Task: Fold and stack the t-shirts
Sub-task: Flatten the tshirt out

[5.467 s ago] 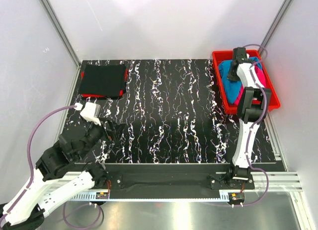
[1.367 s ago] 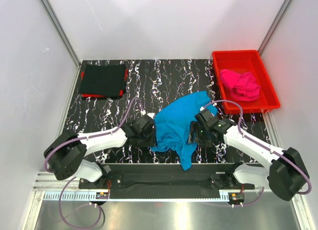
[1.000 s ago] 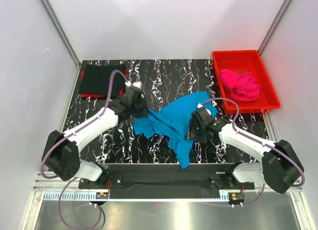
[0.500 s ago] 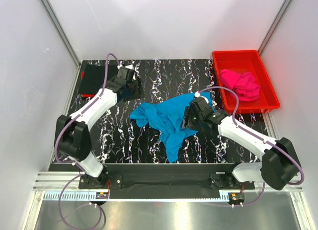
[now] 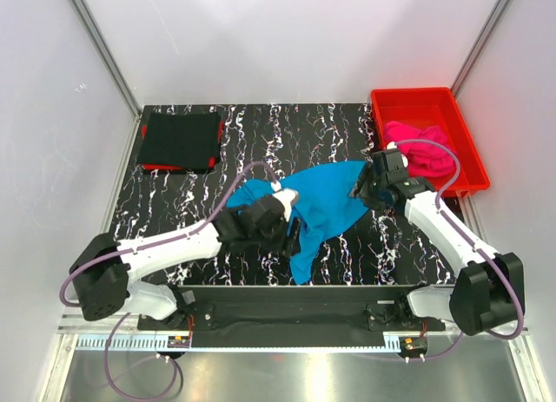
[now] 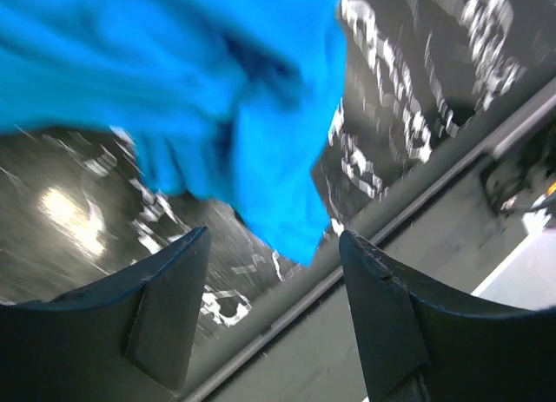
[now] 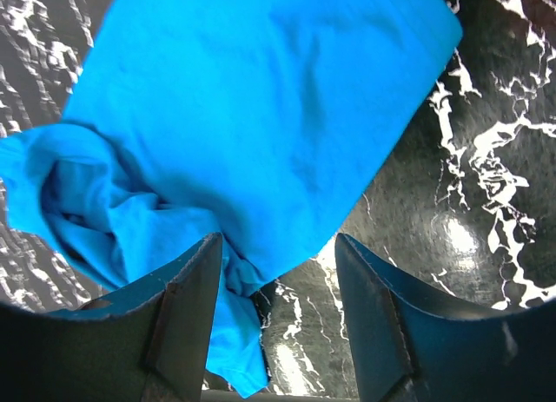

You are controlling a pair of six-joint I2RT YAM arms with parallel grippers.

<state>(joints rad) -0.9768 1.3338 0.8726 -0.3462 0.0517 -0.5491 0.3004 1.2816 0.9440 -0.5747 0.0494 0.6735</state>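
On the bench the turquoise shirt sprawls crumpled at the middle, its tail toward the near edge. The left gripper hangs spread over its near-left folds, and the right gripper is spread over its far-right corner. One red bin, at the far-right corner, holds the pink shirt. The black shirt, third of three, lies folded at the far-left corner, with bare bench between.

left arm reaches low toward the middle | left tool spread wide, holds nothing | right arm bent forward | right tool spread wide, holds nothing
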